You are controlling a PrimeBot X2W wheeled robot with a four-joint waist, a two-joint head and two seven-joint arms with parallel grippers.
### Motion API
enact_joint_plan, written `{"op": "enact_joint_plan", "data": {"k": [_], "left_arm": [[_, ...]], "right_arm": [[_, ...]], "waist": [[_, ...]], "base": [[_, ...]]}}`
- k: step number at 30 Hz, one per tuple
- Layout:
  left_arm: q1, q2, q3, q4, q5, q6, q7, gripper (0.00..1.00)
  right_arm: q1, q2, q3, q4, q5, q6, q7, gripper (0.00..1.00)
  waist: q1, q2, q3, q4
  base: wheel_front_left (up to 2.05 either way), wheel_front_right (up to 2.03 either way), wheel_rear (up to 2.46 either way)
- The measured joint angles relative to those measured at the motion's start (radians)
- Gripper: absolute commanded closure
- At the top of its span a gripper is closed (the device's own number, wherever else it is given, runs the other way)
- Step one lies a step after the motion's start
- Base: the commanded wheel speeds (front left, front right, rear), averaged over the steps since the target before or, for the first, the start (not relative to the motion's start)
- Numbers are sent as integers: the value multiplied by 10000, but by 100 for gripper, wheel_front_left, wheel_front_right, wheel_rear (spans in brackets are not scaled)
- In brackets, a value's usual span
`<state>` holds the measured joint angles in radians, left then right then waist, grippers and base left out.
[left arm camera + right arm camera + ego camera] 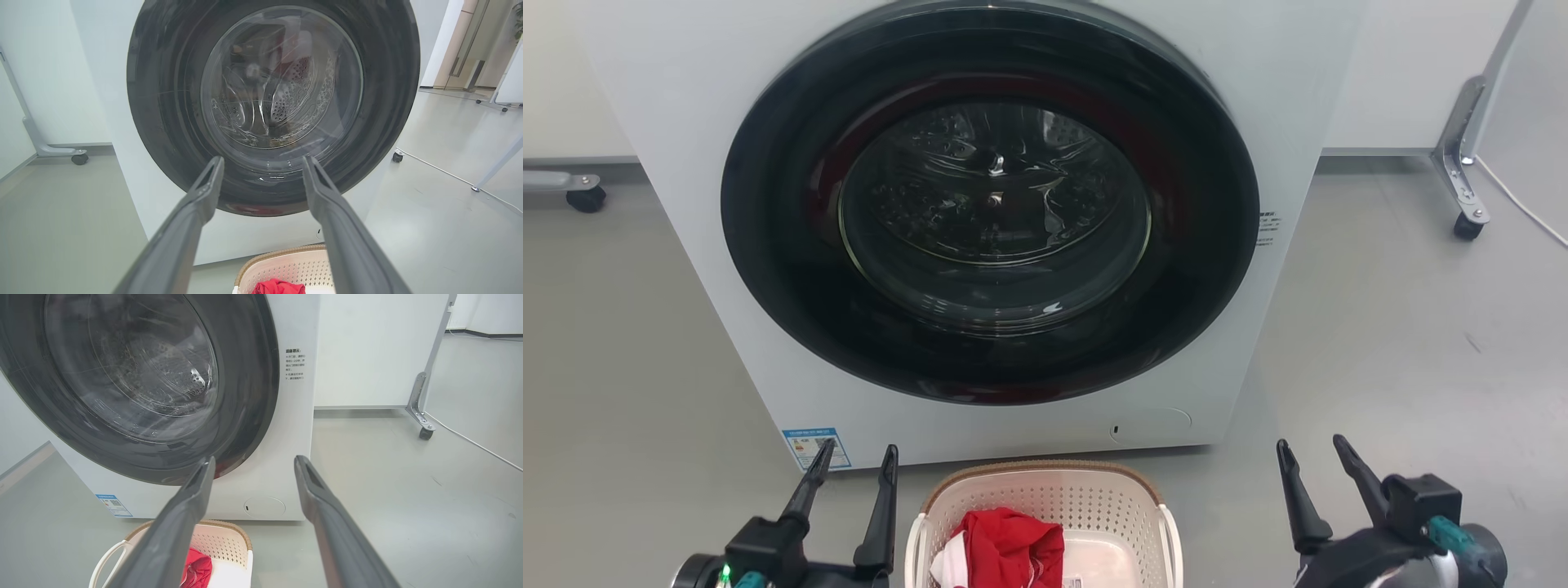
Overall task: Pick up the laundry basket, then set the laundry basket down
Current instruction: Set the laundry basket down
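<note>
Up close in the head view, the left pincer and right pincer both have their fingers spread, holding nothing. The laundry basket sits between them on the floor, right in front of the washing machine, with a red cloth inside.

Left wrist view: fingers wide apart, with the basket low and between them.

Right wrist view: fingers spread too, with the basket at the near left, untouched.

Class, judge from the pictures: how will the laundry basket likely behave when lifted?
The laundry basket looks like stiff perforated plastic, so probably rigid and light. The red garment lies toward its left, so it may tilt.
</note>
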<state>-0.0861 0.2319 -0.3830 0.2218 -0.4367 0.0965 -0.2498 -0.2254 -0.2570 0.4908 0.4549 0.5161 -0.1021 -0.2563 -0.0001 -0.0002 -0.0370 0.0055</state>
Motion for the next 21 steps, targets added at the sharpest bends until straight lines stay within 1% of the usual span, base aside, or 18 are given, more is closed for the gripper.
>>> {"op": "enact_joint_plan", "data": {"k": [4, 8, 10, 18, 21], "left_arm": [[634, -2, 190, -631, 38, 90, 0, 0], [1093, -36, 330, -1024, 73, 150, 0, 0], [1241, -54, 460, -1129, 75, 178, 0, 0], [1920, -184, 892, -1369, 161, 198, 0, 0], [2149, -280, 1062, -1419, 161, 272, 0, 0]], "right_arm": [[729, -4, -274, -782, -232, -125, 0, 0], [1242, -13, -525, -1388, -443, -138, 0, 0], [1450, -17, -665, -1662, -621, -207, 0, 0], [2227, -15, -1235, -2575, -976, -224, -2, 0], [2493, 12, -1534, -2853, -1239, -224, -2, 0]], "waist": [[0, 0, -92, -47], [1, 1, -119, -98], [1, 1, -131, -118], [1, 2, -174, -170], [1, 2, -200, -181]], "base": [[0, 0, 0], [0, 0, 0], [0, 0, 0], [0, 0, 0], [0, 0, 0]]}}
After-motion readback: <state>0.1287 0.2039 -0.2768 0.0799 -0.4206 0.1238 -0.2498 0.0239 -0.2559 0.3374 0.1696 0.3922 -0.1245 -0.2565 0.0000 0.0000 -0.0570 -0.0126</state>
